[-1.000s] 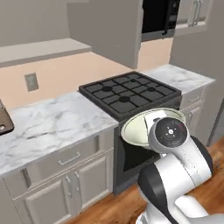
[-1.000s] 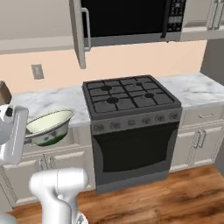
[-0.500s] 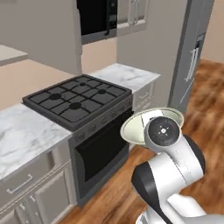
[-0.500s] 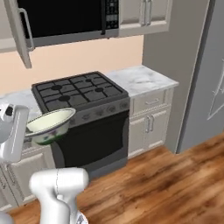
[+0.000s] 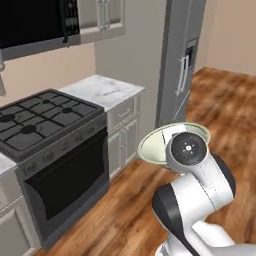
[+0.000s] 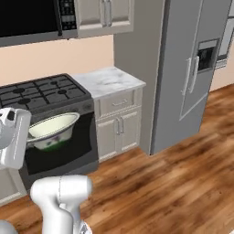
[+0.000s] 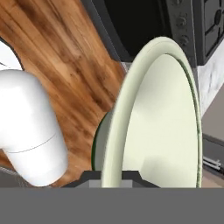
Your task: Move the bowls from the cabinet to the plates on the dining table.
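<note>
Pale green-cream glossy bowl (image 6: 51, 130) is clamped by its rim in the closed claw (image 7: 111, 177), carried above the wooden floor (image 6: 173, 183) beside the black gas stove (image 5: 45, 135). For good transport, I think it should stay level and close to the arm.
</note>
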Tool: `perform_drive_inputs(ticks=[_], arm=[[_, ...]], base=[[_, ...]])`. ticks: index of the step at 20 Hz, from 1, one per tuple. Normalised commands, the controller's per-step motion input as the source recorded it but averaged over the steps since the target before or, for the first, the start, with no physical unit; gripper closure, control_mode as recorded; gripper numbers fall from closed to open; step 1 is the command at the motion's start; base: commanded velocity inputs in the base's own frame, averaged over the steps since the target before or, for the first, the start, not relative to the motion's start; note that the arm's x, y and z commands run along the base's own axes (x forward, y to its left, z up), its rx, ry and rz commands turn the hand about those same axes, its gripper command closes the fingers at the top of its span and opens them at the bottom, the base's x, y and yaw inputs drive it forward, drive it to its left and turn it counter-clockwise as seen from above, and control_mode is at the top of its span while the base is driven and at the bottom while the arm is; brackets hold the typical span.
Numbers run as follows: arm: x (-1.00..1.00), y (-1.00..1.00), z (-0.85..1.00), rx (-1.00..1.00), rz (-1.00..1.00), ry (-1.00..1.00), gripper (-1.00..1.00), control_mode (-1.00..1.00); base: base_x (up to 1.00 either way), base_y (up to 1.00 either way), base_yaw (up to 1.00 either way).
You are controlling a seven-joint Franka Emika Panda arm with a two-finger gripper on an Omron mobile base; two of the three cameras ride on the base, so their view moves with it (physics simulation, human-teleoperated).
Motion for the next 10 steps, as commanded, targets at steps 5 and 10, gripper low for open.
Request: perform_drive_inputs(ticks=[5, 10], arm=[[0.00, 0.00, 0.00, 0.00, 0.00, 0.00, 1.00, 1.00], [0.00, 0.00, 0.00, 0.00, 0.00, 0.00, 1.00, 1.00]], base=[[0.00, -0.50, -0.43], [0.00, -0.17, -0.78]])
